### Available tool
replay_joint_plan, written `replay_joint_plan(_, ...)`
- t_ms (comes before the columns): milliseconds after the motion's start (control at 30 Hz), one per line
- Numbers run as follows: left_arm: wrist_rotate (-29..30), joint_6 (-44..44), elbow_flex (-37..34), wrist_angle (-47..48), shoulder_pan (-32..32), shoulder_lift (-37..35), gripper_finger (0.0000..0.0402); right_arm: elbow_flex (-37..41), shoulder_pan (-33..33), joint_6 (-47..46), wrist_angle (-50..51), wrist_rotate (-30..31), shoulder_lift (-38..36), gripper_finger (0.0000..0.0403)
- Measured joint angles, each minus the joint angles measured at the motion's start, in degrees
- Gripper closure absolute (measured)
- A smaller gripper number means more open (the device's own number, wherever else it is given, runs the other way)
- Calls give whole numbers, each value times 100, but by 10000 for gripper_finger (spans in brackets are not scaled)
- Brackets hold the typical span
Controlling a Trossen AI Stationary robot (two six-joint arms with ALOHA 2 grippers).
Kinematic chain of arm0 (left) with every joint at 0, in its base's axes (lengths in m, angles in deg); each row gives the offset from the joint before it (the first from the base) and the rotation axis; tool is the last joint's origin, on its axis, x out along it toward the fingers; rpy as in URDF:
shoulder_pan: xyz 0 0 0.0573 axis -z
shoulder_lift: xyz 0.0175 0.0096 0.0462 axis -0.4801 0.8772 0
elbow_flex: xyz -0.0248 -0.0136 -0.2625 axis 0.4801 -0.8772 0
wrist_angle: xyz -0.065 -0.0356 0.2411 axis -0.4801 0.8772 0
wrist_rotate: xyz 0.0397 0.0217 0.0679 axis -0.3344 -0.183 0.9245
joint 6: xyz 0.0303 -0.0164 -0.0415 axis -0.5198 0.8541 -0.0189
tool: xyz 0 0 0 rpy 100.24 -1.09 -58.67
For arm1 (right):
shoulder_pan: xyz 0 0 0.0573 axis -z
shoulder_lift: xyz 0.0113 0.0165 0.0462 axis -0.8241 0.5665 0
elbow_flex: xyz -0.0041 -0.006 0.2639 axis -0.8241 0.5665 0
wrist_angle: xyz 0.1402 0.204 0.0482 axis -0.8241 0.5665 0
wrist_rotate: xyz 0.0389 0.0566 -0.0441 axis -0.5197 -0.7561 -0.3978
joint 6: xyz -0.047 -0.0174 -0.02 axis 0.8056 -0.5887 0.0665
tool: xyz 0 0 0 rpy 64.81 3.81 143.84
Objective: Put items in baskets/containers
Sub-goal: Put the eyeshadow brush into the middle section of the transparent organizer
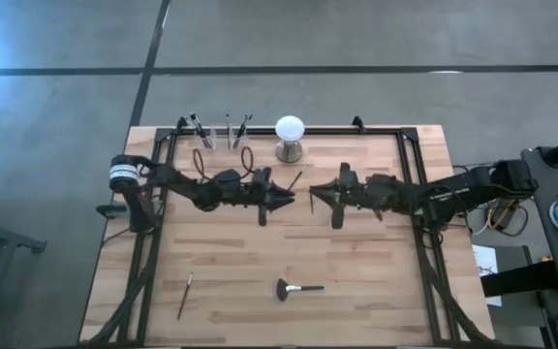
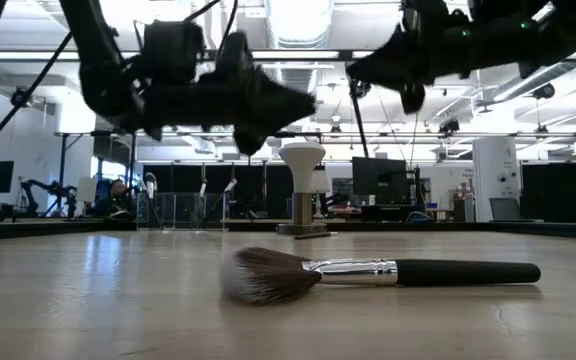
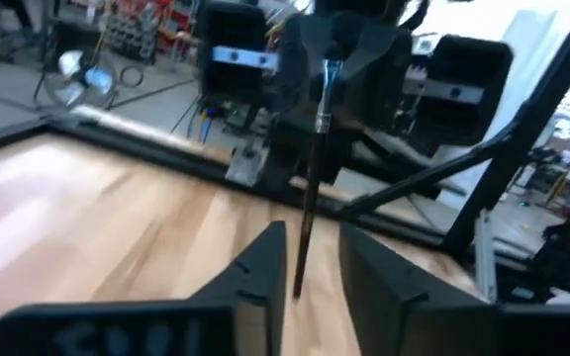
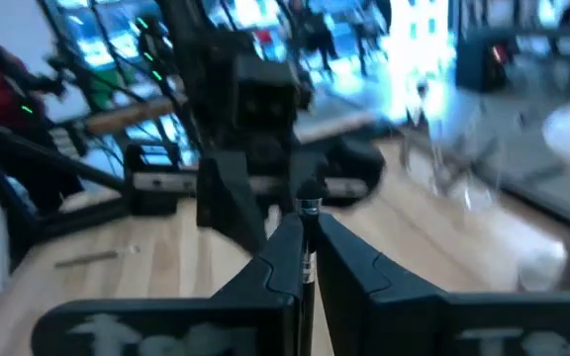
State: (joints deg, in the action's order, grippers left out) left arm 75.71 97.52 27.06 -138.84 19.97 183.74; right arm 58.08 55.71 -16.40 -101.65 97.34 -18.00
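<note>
Slim dark brush (image 3: 310,188) with silvery ferrule, pinched by right gripper (image 1: 312,197), left gripper (image 1: 292,201) parted.

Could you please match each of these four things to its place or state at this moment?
1. fan brush
2. globe
3. cups
4. right gripper

A. shut on a slim brush
B. at the far edge, holding brushes
C. lying flat at the near side
D. on a stand, right of the cups

Pairs: 1-C, 2-D, 3-B, 4-A
</note>
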Motion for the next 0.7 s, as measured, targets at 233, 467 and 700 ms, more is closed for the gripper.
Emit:
replay_joint_plan(233, 15, 106, 577, 138, 63, 0, 273, -236, 62, 563, -219, -259, -21, 385)
replay_joint_plan(467, 16, -14, 922, 351, 111, 0, 268, -367, 60, 732, -201, -392, -17, 385)
replay_joint_plan(700, 16, -104, 1101, 448, 122, 0, 268, -389, 60, 787, -357, -407, -15, 385)
